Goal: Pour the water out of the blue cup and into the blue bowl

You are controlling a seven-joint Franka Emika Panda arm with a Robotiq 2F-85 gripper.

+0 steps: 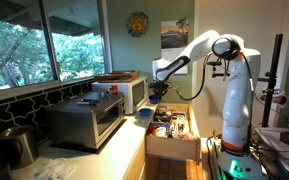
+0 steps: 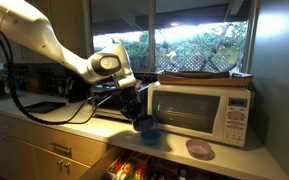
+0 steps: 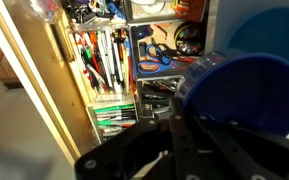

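Note:
My gripper (image 2: 137,113) is shut on the rim of the dark royal-blue cup (image 2: 146,127) and holds it just above the counter in front of the microwave. In the wrist view the cup (image 3: 246,92) fills the right side, with my dark fingers (image 3: 174,135) across its near rim. A paler turquoise shape, the blue bowl (image 3: 272,24), shows partly behind the cup, and a paler blue patch (image 2: 153,138) lies right under the cup. The bowl (image 1: 144,114) also shows below the gripper (image 1: 154,98) at the counter edge. No water can be seen.
A white microwave (image 2: 199,108) stands right behind the cup, with a flat lavender dish (image 2: 199,149) in front of it. A toaster oven (image 1: 84,120) sits further along the counter. An open drawer of tools (image 1: 172,126) juts out below the counter edge.

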